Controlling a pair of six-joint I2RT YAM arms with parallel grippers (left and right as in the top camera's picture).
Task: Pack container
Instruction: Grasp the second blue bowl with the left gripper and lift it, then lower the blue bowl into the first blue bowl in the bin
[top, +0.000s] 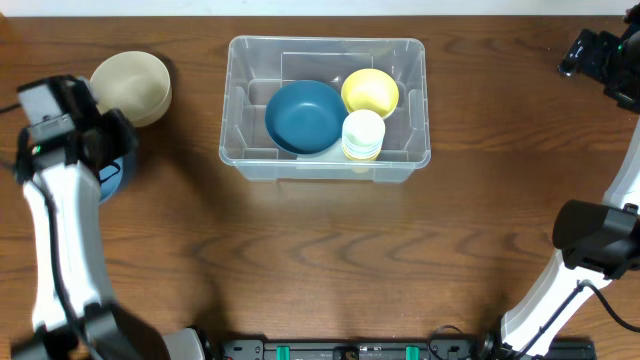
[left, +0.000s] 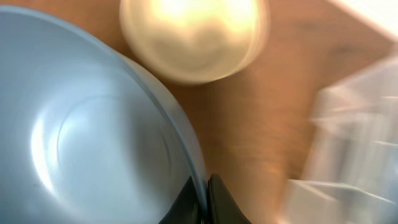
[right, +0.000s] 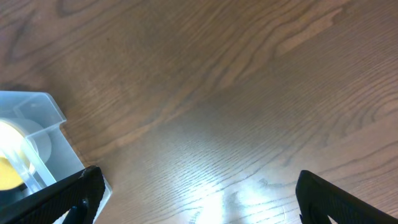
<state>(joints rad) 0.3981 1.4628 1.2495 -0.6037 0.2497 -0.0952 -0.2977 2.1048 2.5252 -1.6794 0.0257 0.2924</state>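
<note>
The clear plastic container (top: 325, 165) stands at the table's back centre, holding a dark blue bowl (top: 305, 116), a yellow bowl (top: 370, 92) and a cream cup stack (top: 363, 135). My left gripper (left: 206, 205) is shut on the rim of a light blue bowl (left: 87, 137), which fills the left wrist view; overhead only a sliver of it (top: 112, 178) shows under the left arm at the far left. A cream bowl (top: 132, 88) sits just behind it and also shows in the left wrist view (left: 194, 37). My right gripper (right: 196, 196) is open and empty above bare table, right of the container's corner (right: 37, 124).
The right arm's base (top: 598, 240) stands at the front edge, right of centre, its wrist (top: 600, 55) at the back right corner. The left arm (top: 60, 200) runs down the left side. Bare wooden table lies in front of the container.
</note>
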